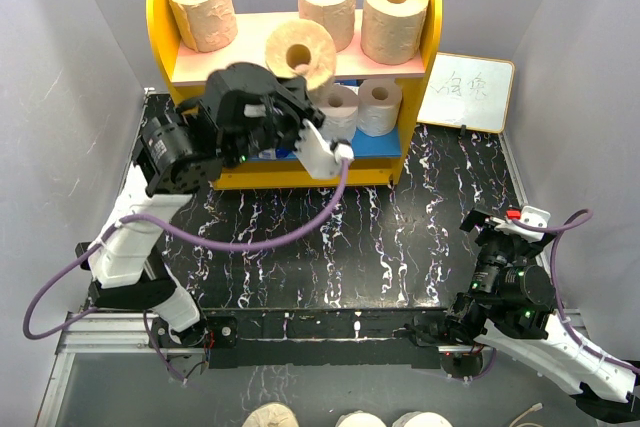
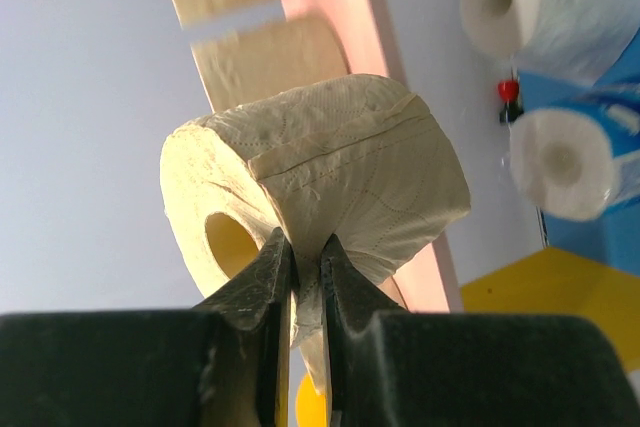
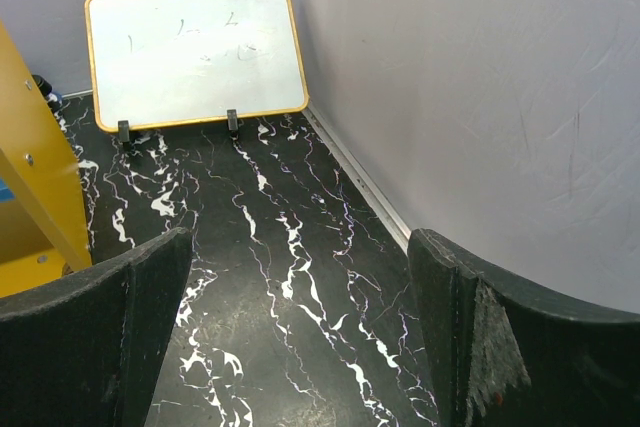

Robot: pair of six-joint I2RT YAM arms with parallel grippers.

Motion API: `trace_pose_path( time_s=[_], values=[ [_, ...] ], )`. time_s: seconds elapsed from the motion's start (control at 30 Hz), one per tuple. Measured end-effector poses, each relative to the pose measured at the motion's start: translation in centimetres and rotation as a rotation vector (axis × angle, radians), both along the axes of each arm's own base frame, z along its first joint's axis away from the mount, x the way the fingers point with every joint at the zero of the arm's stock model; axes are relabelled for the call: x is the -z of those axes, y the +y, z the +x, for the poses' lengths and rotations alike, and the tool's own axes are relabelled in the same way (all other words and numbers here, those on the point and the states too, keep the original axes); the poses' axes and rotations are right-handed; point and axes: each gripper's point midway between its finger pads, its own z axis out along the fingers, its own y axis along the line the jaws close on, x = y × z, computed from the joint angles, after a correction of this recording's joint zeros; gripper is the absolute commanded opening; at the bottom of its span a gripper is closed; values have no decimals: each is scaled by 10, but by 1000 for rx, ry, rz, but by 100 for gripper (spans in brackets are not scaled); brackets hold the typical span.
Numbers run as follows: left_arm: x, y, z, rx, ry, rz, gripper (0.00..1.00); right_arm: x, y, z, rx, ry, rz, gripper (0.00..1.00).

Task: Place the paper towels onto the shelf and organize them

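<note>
The black tabletop (image 1: 400, 247) is carrying the shelf (image 1: 158, 27) at the upper centre of the top view, with a whiteboard (image 1: 468, 92) leaning at its right. On the pink top board (image 1: 255, 42) a left roll (image 1: 203, 9), a middle roll (image 1: 328, 5) and a right roll (image 1: 395, 19) are standing on end, and two white rolls (image 1: 379, 105) are sitting on the blue board (image 1: 375, 142) below. The left claw (image 2: 305, 247) is pinching the wall of a fourth tan roll (image 1: 300, 50), holding it just in front of the top board's edge, below the gap between the left and middle rolls. This roll is lying up-frame of the claw, its core pointing out toward the camera rather than upright, so it probably needs tipping and pushing into that gap. The right claw (image 3: 300, 327) is hanging open over the tabletop at lower right, well apart.
</note>
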Motion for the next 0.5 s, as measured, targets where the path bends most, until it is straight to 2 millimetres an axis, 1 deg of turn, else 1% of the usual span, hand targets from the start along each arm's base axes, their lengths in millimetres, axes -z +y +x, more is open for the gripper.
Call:
trace_pose_path(
  time_s=[0.13,0.2,0.3,0.5],
  values=[
    [-5,44,37,-120,-3,-38,0,0,2,1,-3,5,-10,88],
    [-7,54,47,-139,-3,-58,0,1,2,1,-4,6,-12,88],
    [-6,51,59,-121,0,-85,0,1,2,1,-4,6,-12,88],
    [10,31,77,-73,41,-96,0,1,2,1,-4,6,-12,88]
  ],
)
